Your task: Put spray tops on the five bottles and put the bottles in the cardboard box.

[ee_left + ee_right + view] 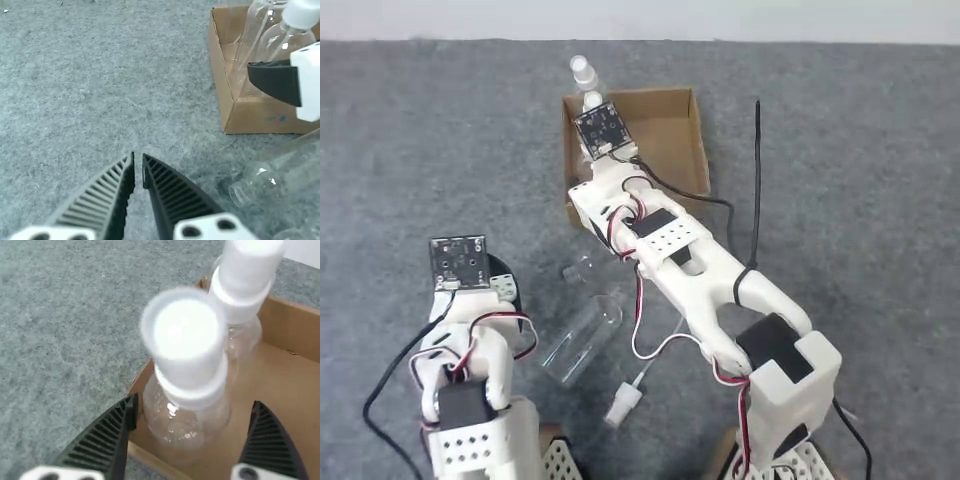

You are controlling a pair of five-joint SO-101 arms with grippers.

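Note:
The cardboard box (672, 120) lies at the far middle of the carpet. Two clear bottles with white spray tops stand upright in its corner: one (186, 365) between the fingers of my open right gripper (192, 415), the other (244, 275) just behind it. Neither finger touches the near bottle. Both capped bottles (587, 85) poke out past the right arm's wrist camera. My left gripper (138, 169) hovers shut and empty over bare carpet, short of the box (235, 107). Clear bottles without tops (582, 335) (267, 177) lie between the arms. A loose spray top (625, 402) lies near the front.
Grey carpet covers the whole table. The right arm (700, 270) stretches diagonally from the front right to the box, trailing cables. A black cable (757, 180) runs beside the box's right wall. Open carpet lies left of the box.

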